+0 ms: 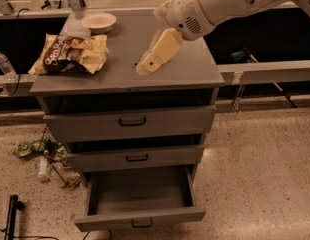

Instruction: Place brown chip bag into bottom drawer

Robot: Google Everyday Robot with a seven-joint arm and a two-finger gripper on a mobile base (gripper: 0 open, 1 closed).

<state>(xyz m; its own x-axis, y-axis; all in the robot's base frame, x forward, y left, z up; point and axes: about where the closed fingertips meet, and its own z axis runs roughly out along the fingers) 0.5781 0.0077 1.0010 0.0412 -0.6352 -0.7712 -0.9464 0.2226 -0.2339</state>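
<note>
Gripper (146, 65) over the cabinet top (195, 71), its middle; fully open. Brown chip bag (70, 55) well left in view, long axis crosswise.

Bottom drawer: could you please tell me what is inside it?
Only bare floor shows in the bottom drawer; its rear is hidden beneath the drawer above. The gripper is over the cabinet top.
</note>
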